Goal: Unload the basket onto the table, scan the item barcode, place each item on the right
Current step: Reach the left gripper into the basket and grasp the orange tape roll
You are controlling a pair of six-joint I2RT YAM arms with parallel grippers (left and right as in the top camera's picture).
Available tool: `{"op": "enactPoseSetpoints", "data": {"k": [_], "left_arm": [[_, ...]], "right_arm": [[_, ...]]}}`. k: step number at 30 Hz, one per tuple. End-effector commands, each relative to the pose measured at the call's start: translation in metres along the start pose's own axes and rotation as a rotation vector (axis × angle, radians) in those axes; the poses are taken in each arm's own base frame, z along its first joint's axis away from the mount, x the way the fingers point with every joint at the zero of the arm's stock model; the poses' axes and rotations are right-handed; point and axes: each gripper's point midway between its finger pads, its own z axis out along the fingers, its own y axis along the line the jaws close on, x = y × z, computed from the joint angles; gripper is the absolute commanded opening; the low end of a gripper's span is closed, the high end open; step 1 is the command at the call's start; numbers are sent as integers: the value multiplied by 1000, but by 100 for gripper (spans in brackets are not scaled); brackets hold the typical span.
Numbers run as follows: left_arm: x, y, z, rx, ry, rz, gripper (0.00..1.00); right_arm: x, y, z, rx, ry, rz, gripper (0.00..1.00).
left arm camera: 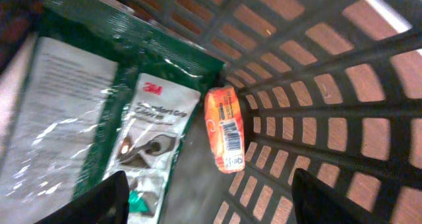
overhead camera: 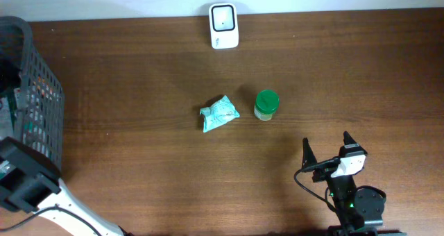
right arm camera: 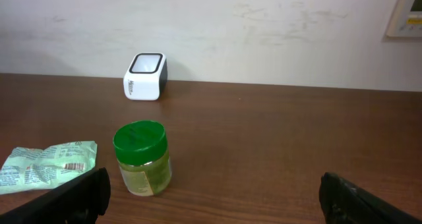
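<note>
Left tool (left arm camera: 210, 184), wide open and empty, hangs inside the basket (left arm camera: 343, 79) over an orange barcoded packet (left arm camera: 225, 128), seemingly to fetch it for scanning; right tool (overhead camera: 326, 140) sits open, empty.

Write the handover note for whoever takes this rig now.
Left gripper: open, empty, inside the basket over the orange packet, barcode up, beside a 3M pack.
Right gripper: open, empty, near the table's front edge.
Scanner at the far edge; teal packet and green-lidded jar mid-table.
Done: nothing gripped; whether those two were scanned cannot be told.
Left: grasp an item, show its barcode to the scanner.
</note>
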Motion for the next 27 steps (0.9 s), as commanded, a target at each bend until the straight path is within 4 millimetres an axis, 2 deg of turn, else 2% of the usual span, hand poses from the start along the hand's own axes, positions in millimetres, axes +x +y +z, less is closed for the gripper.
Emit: {"op": "enactPoseSetpoints", "data": {"k": [1, 4, 10, 12, 13, 14, 15, 17, 22, 25, 27], "left_arm": [[17, -7, 48, 36, 80, 35, 73], [26, -8, 75, 42, 112, 39, 72], [37, -2, 109, 45, 146, 35, 69], [40, -1, 114, 45, 154, 34, 65], [41, -1, 116, 45, 158, 33, 60], [41, -1, 116, 45, 159, 33, 49], [41, -1, 116, 45, 158, 33, 40], [41, -1, 116, 45, 160, 31, 29], [43, -5, 109, 42, 174, 25, 18], [30, -13, 84, 42, 133, 13, 16], [16, -21, 54, 43, 82, 15, 16]], "right_arm": [[2, 2, 0, -11, 2, -3, 98], [2, 2, 0, -11, 2, -3, 98], [2, 2, 0, -10, 2, -3, 98], [2, 2, 0, -11, 1, -3, 98], [2, 2, 0, -11, 2, -3, 98], [2, 2, 0, -11, 1, -3, 98], [2, 2, 0, -11, 2, -3, 98], [2, 2, 0, -11, 1, -3, 98], [2, 2, 0, -11, 2, -3, 98], [2, 2, 0, -10, 2, -3, 98], [2, 2, 0, -11, 2, -3, 98]]}}
